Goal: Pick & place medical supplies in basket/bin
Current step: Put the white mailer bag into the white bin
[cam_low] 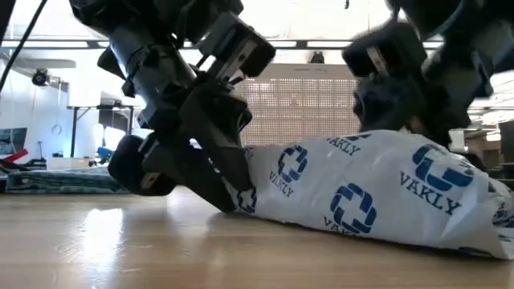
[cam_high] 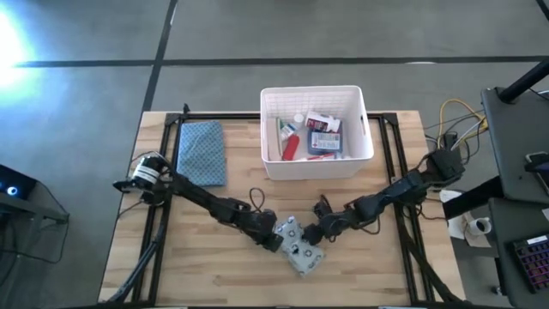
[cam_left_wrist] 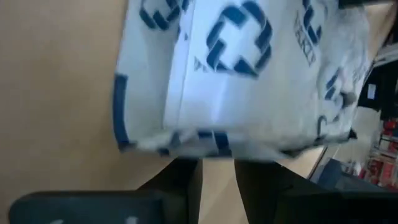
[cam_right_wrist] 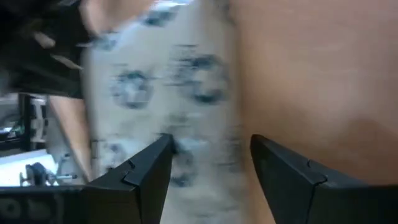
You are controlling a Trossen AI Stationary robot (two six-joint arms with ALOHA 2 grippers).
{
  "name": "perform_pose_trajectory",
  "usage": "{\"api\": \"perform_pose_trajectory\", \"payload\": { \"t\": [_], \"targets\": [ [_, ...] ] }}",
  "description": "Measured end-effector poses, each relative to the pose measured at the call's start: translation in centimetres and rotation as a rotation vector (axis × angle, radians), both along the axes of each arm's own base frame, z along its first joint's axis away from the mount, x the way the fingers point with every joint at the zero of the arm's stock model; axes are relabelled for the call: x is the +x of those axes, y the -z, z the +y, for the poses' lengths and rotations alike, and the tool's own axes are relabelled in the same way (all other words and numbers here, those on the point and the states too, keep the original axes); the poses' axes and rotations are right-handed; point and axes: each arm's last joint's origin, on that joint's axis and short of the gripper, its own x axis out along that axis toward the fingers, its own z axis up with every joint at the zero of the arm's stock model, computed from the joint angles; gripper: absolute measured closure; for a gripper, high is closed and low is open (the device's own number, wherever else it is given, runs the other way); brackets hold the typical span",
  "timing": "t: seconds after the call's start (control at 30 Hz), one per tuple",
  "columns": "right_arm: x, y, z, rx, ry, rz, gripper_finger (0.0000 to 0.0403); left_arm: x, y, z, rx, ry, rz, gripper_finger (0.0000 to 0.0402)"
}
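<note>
The pouch (cam_high: 302,251), white-silvery with blue logos, lies flat on the wooden table near its near edge; it shows at the right of the low view (cam_low: 361,193). My left gripper (cam_high: 280,240) is at the pouch's left end, part shut at its edge. My right gripper (cam_high: 314,233) is open at the pouch's far right corner, one finger over the pouch (cam_right_wrist: 168,93) and one over bare wood. The white basket (cam_high: 317,167) stands at the far middle, with tubes, a bottle and boxes inside. My left gripper (cam_left_wrist: 217,168) reaches the pouch's left edge (cam_left_wrist: 205,144) with its two fingertips, slanting down from the table's left. The pouch rests on the table, its edge (cam_low: 245,197) at the fingertips. My right gripper (cam_right_wrist: 211,149): I cannot tell whether it touches the pouch.
A blue-grey patterned folded cloth (cam_high: 202,152) lies at the far left, beside the basket. Black frame rails (cam_high: 395,163) run along both sides of the table. Bare wood lies left and right of the pouch. The basket's lattice wall (cam_low: 313,104) shows behind the grippers.
</note>
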Motion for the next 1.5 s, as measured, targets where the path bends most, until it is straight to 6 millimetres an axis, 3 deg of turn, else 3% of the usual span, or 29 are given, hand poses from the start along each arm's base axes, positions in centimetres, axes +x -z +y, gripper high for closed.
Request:
{"api": "perform_pose_trajectory", "payload": {
  "t": [0.2, 0.33, 0.53, 0.73, 1.2, 1.5],
  "targets": [
    [-0.6, 2.4, -1.3, 0.135, -0.05, -0.11, 0.0193, 0.0, 0.4, 0.8, 0.003, -0.022, 0.005, 0.0328],
    [-0.8, 2.4, -1.9, 0.18, -0.067, -0.135, 0.0193, 0.2, 1.1, 1.4, -0.02, -0.033, 0.029, 0.0328],
    [-0.1, 1.3, -1.9, 0.177, -0.102, -0.152, 0.0193, 0.9, 1.8, 2.3, -0.038, -0.048, 0.022, 0.0328],
    [1.4, 0.5, -1.4, 0.077, -0.142, 0.004, 0.0193, 1.2, 1.6, 3.2, -0.056, -0.076, 0.02, 0.0328],
    [3.9, -3.1, -0.4, -0.038, -0.289, 0.066, 0.0193, 1.3, 1.6, 3.3, 0.013, -0.022, -0.003, 0.0328],
    [5.1, -5.6, 0.2, -0.014, -0.33, 0.064, 0.0193, 1.2, 1.6, 3.4, 0.034, -0.002, -0.01, 0.0328]
  ]
}}
